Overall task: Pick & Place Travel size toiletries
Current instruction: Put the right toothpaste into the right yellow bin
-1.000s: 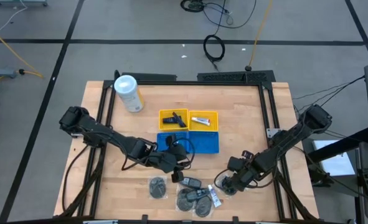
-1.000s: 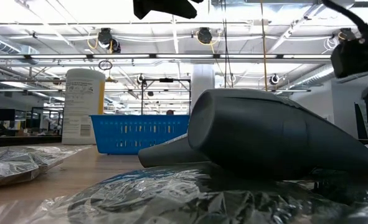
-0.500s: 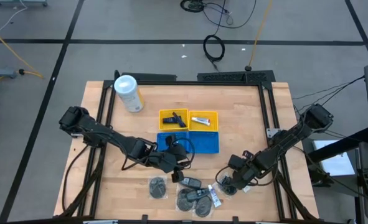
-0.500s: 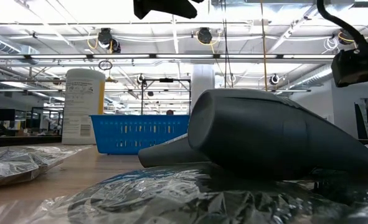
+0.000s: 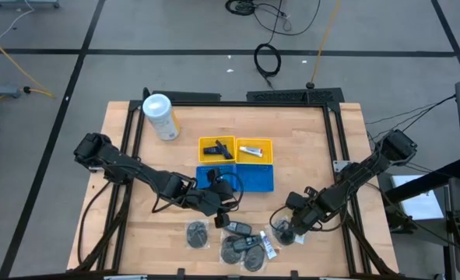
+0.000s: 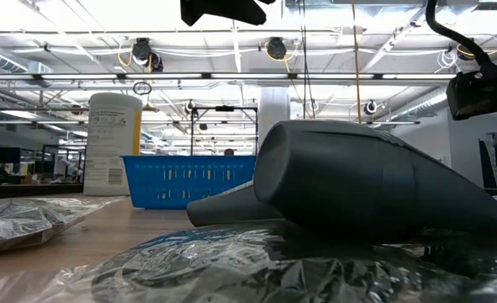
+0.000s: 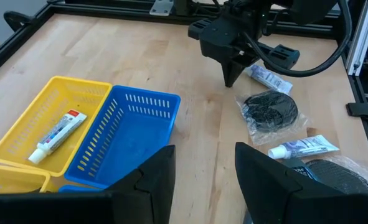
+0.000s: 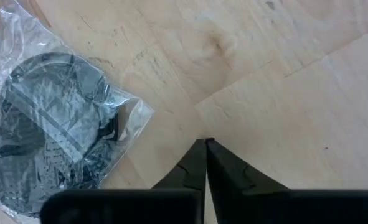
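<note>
Right end effector [image 8: 205, 144] has edged down and slightly away from the clear-wrapped dark round piece [image 8: 43, 130], now just beside it; fingers closed, empty. Grasp not begun. Left end effector [image 7: 203, 163] open, empty, unmoved.

Pale matt wood table [image 8: 283, 56], crinkled glossy clear wrap on dark round piece [image 8: 43, 146], slotted blue plastic tray [image 7: 131, 134]

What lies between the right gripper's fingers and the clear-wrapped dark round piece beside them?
Only bare wood: in the right wrist view, the right gripper, fingers shut, points at tabletop, and the wrapped round piece lies apart from it.
</note>
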